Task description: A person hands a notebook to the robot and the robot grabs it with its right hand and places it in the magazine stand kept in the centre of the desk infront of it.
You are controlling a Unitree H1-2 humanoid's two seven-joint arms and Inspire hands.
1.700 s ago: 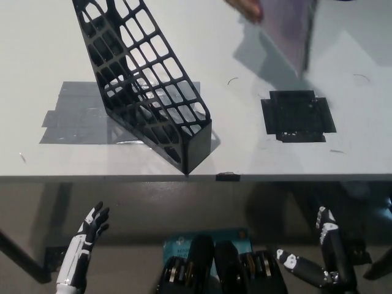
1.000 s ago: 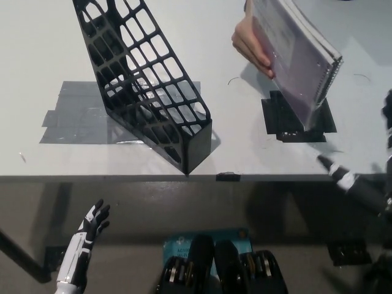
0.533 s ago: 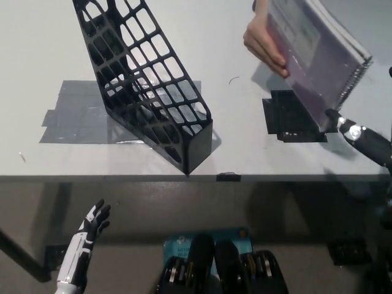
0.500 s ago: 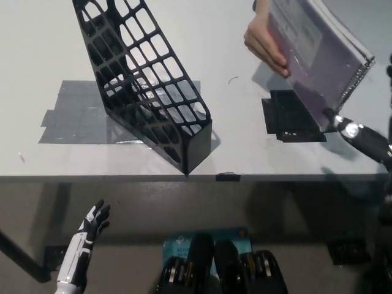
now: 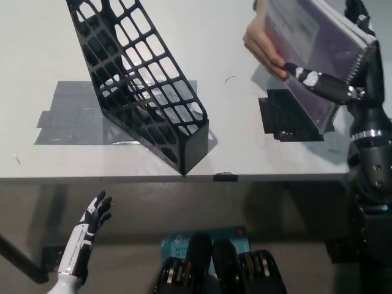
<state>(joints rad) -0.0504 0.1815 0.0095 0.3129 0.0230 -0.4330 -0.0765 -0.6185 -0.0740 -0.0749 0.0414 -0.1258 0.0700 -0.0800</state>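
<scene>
Now you see right robot hand [image 5: 349,73] open around notebook [image 5: 315,52] | person's hand [image 5: 262,44] holding it | left robot hand [image 5: 92,220] spread, low | magazine stand [image 5: 144,86] on counter [image 5: 245,153]

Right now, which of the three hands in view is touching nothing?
The white left hand, open below the desk edge; the right hand and person's hand are both on the notebook.

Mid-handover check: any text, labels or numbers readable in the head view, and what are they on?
Nothing can be read.
Notebook cover: faint printed lines, too blurred to read.
Teal item on the floor below the desk edge: white lettering, too small and partly hidden.
Magazine stand, desk: no markings visible.
</scene>
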